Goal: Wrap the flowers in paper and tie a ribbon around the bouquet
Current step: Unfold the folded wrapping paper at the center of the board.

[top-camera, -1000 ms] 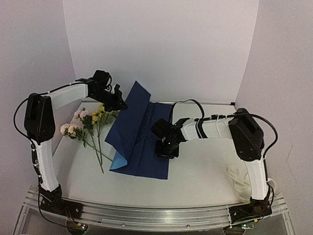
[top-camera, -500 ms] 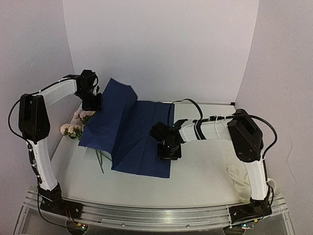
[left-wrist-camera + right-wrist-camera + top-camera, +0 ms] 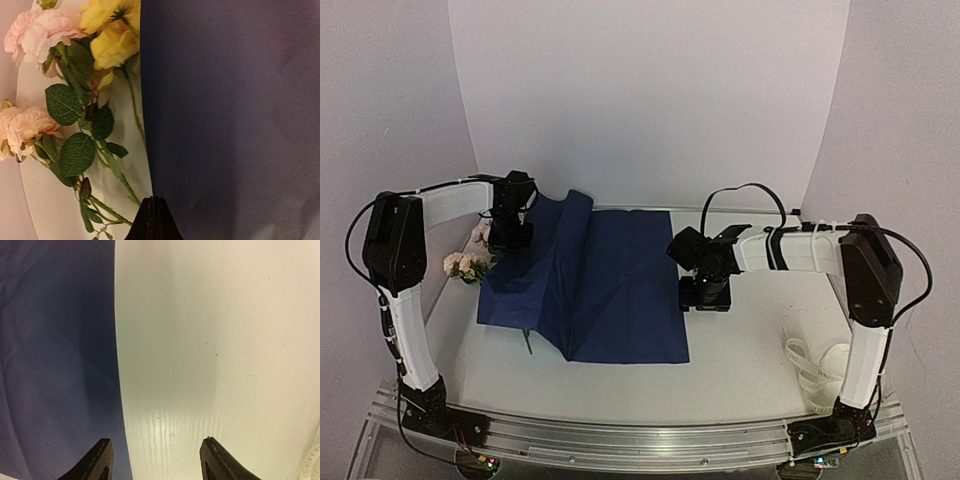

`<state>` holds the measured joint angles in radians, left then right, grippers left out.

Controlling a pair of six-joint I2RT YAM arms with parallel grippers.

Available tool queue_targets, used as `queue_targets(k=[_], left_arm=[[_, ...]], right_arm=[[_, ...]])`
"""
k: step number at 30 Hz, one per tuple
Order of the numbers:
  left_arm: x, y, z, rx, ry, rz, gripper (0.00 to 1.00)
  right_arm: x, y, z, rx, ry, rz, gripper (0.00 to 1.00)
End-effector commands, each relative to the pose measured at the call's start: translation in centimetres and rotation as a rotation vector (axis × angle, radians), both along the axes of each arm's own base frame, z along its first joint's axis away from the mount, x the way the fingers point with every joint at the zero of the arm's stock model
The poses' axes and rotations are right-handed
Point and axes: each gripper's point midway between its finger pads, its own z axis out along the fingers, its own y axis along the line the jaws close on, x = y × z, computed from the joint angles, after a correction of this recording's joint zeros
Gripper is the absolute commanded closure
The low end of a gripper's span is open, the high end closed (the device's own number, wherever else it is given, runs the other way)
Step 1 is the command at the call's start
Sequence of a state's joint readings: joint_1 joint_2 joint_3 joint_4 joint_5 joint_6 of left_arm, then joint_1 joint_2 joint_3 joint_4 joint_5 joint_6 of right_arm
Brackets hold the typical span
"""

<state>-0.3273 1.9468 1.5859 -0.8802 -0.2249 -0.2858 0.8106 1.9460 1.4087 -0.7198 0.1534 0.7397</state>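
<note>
The paper (image 3: 610, 290) has just been swung open. A second ago it stood folded and lifted near the middle of the surface (image 3: 750, 370); now it lies spread out dark side up, creased along a ridge, with its 9 o'clock part draped over the flowers (image 3: 465, 263). Of these you can see only a few pink heads poking out at the sheet's 9 o'clock edge, plus one stem tip at its near edge. Your left pincer (image 3: 510, 238) has travelled with that edge. It is closed at the sheet's 10 o'clock corner and, as far as both views show, it pinches the paper there. Its wrist view has the sheet's edge running right up to the shut tips, with pink and yellow blossoms beside it. Your right pincer (image 3: 705, 295), which had been pressing down on the sheet, has backed off past the 3 o'clock edge. Its jaws stand apart and empty over the bare surface. So the flowers now sit under the sheet rather than on it, and you will probably need to sort that out before any rolling. The ribbon (image 3: 815, 365) lies untouched at 4 o'clock. It carries faint print that is too small to read, and no other writing or brand shows.
</note>
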Motion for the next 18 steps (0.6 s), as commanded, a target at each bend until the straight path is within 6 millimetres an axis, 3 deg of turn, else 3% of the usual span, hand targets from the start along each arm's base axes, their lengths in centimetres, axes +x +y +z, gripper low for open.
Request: queue_targets(k=[1, 8, 10, 18], left_arm=[[1.8, -4.2, 1.9, -0.002, -0.114, -0.043, 1.0], [2.1, -8.9, -0.1, -0.064, -0.094, -0.065, 1.0], [2.1, -8.9, -0.9, -0.045, -0.077, -0.044, 1.0], [1.6, -2.8, -0.4, 0.176, -0.117, 0.054, 1.0]], right_arm=[[-0.2, -1.6, 1.1, 0.07, -0.01, -0.016, 0.35], [-1.7, -4.6, -0.1, 0.113, 0.009, -0.07, 0.31], [-2.0, -5.1, -0.3, 0.114, 0.012, -0.075, 0.3], [-2.5, -2.5, -1.1, 0.246, 0.068, -0.066, 0.31]])
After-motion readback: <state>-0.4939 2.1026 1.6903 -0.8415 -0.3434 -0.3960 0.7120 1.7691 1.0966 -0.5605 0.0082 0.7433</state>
